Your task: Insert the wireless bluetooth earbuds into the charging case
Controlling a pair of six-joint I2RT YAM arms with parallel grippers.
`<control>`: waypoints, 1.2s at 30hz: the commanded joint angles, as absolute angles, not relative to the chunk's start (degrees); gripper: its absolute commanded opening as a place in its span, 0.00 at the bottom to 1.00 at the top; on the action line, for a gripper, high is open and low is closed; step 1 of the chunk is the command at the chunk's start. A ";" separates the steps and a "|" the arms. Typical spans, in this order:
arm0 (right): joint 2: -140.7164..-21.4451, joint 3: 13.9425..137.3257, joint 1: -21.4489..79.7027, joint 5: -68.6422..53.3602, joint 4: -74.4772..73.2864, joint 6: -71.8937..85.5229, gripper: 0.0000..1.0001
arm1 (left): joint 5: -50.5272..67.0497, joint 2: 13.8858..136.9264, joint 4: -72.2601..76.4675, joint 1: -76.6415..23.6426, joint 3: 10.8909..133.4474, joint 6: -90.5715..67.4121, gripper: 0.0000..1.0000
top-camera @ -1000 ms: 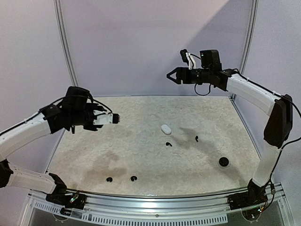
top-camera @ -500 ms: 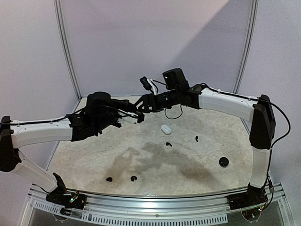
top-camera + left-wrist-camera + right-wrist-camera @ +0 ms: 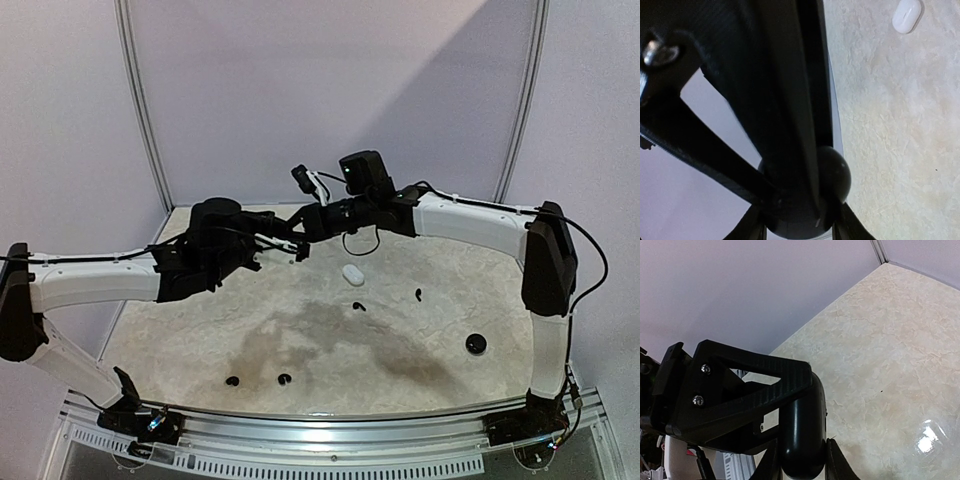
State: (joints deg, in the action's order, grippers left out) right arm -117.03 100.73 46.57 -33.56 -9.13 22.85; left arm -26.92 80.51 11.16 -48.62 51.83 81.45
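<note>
Both arms meet in mid-air over the back of the table. A black charging case sits between the fingers of my right gripper, which press on both its sides. My left gripper is shut on the same case from the other side; its ribbed finger crosses the right wrist view. In the top view the two grippers touch at the case. Black earbuds lie on the table: one pair mid-table, another near the front.
A shut white charging case lies on the table just below the joined grippers, also in the left wrist view. A round black case sits at the right. The metal front rail runs along the near edge.
Both arms swung inward from the table's sides and met at the back centre. The right gripper's fingers came together on the black case that the left gripper holds.
</note>
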 commanded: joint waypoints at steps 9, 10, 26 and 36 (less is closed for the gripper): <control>-119.14 101.92 46.36 -29.73 -11.27 19.33 0.00 | -25.99 80.14 9.53 -51.12 54.82 76.02 0.00; -118.95 101.71 46.33 -29.97 -11.43 18.41 0.00 | -25.73 80.08 7.71 -51.08 55.42 74.53 0.09; -106.35 84.83 43.19 -43.29 -5.23 1.68 0.00 | 27.90 67.10 -28.25 -32.03 60.82 24.05 0.99; -98.41 81.59 45.48 -50.21 -5.06 -20.66 0.00 | 54.21 67.95 -13.20 -27.55 54.02 7.64 0.84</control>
